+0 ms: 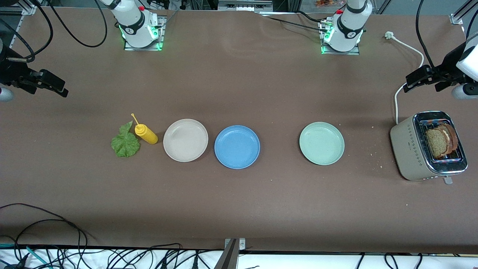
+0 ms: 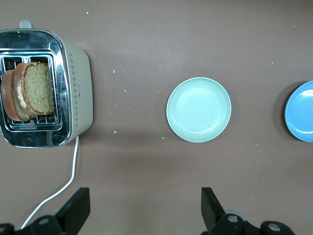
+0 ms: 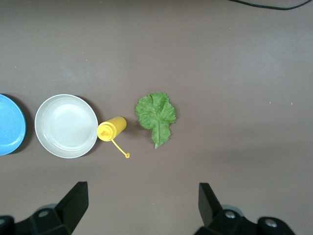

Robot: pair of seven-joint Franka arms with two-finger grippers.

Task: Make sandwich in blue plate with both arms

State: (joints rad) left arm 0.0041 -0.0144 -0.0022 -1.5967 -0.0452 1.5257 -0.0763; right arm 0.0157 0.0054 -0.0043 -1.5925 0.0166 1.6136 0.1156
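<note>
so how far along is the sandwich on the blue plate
Nothing looks done: the blue plate is bare. Nothing is in hand either; the left gripper hangs open over the table by the toaster, the right gripper open near the lettuce leaf. Left: both bread slices, now in the toaster, and the lettuce must reach the plate.

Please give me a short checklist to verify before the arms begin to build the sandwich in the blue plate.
1. Blue plate holds nothing: ok.
2. Bread stands in the toaster, reachable from above: ok.
3. Lettuce lies flat on the table, beside the mustard bottle: ok.
4. Left end effector open, holding nothing: ok.
5. Right end effector open, holding nothing: ok.
6. Bread cool enough to grasp: cannot tell.
</note>
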